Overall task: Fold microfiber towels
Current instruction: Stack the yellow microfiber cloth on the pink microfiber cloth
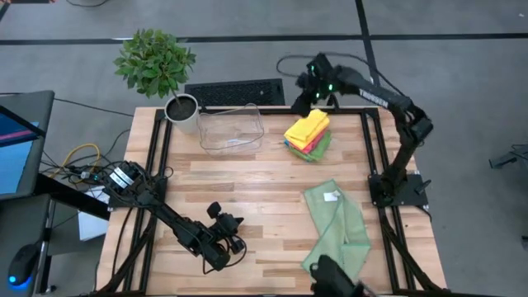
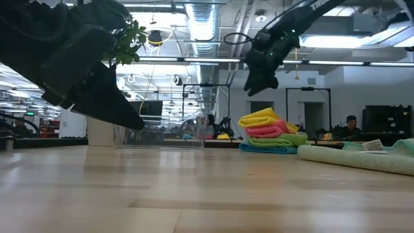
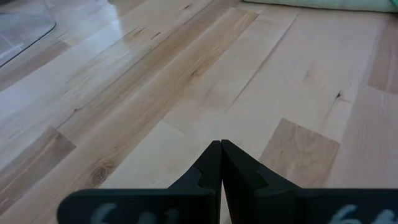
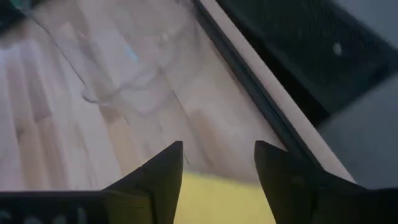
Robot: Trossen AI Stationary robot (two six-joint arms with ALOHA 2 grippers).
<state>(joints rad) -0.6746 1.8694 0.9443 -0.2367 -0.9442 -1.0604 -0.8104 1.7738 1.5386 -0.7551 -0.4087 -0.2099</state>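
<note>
1. The right tool (image 1: 314, 91) is seen with its fingers spread apart and nothing between them, raised just above the stack of folded towels (image 1: 308, 134) at the far right of the counter (image 1: 247, 190); no contact with the yellow top towel (image 4: 217, 199) is visible.
2. The left tool (image 3: 221, 149) is clenched shut on nothing, low over bare wood at the near left.
3. A pale green towel (image 1: 337, 227) is laid loosely on the near right of the counter, a white tag (image 1: 332, 196) showing on it.
4. A clear plastic bin (image 1: 231, 128) is placed just beside the stack, with a potted plant (image 1: 157, 66) at the far left corner.
5. A dark mat (image 1: 235, 92) is seen beyond the far edge.
</note>
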